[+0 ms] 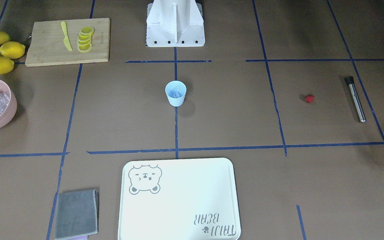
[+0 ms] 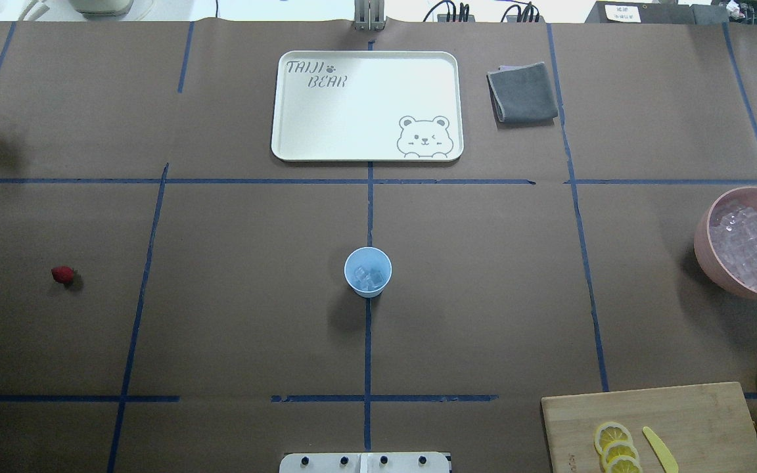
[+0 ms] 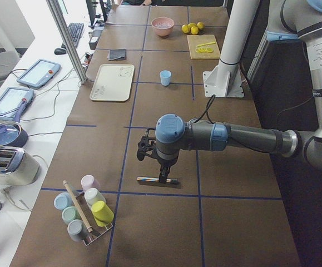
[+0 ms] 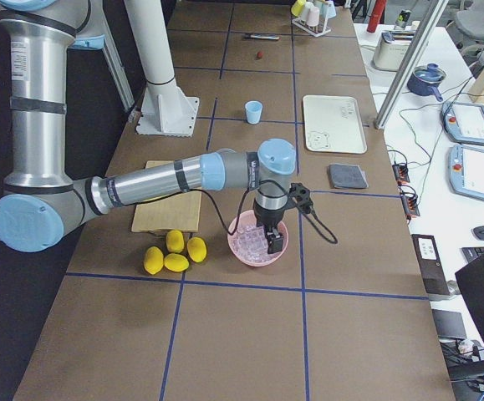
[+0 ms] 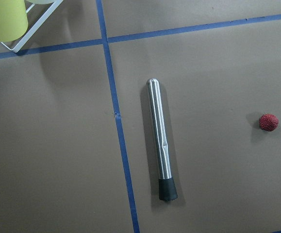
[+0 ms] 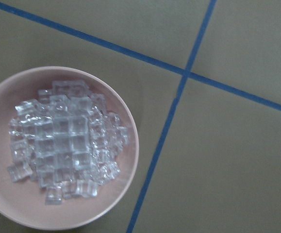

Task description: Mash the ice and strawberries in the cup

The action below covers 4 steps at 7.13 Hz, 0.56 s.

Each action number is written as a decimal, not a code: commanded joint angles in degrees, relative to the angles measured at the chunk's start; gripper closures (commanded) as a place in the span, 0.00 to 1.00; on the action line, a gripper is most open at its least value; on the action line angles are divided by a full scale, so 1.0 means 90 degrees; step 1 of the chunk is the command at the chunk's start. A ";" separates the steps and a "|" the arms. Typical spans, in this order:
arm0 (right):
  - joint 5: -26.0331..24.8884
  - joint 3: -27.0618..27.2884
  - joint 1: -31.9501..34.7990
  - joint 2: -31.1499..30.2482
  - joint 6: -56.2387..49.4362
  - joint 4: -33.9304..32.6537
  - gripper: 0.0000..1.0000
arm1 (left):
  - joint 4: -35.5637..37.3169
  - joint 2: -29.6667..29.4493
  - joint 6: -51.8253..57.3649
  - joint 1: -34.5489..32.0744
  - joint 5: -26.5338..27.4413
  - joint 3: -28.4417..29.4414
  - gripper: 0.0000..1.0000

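Observation:
The light blue cup [image 2: 367,272] stands upright at the table's centre with a few clear ice cubes [image 2: 368,278] inside. More ice [image 6: 65,141] fills the pink bowl [image 2: 704,243]. The red strawberry [image 2: 62,274] lies alone on the table's left side, beside a steel muddler [image 5: 161,138]. My left gripper [image 3: 163,175] hangs over the muddler, seen only in the exterior left view. My right gripper [image 4: 273,242] hangs over the ice bowl, seen only in the exterior right view. Both grippers are open.
A cream bear tray [image 2: 299,141] and a grey cloth [image 2: 523,92] lie at the far side. A wooden board [image 1: 45,46] holds lemon slices and a yellow knife, with whole lemons [image 1: 2,51] beside it. A rack of cups [image 3: 85,208] stands at the left end.

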 commanded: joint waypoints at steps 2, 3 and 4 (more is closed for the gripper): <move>0.0237 -0.0149 0.0903 -0.0670 -0.0124 -0.0002 0.00 | -0.0087 -0.0159 -0.0049 -0.0002 -0.0019 0.0047 0.00; 0.0412 -0.0150 0.0904 -0.0680 -0.0104 -0.0002 0.00 | -0.0175 -0.0363 -0.0049 -0.0002 -0.0009 0.0018 0.00; 0.0404 -0.0150 0.0904 -0.0680 -0.0114 0.0008 0.00 | -0.0118 -0.0626 -0.0078 0.0018 -0.0048 0.0028 0.00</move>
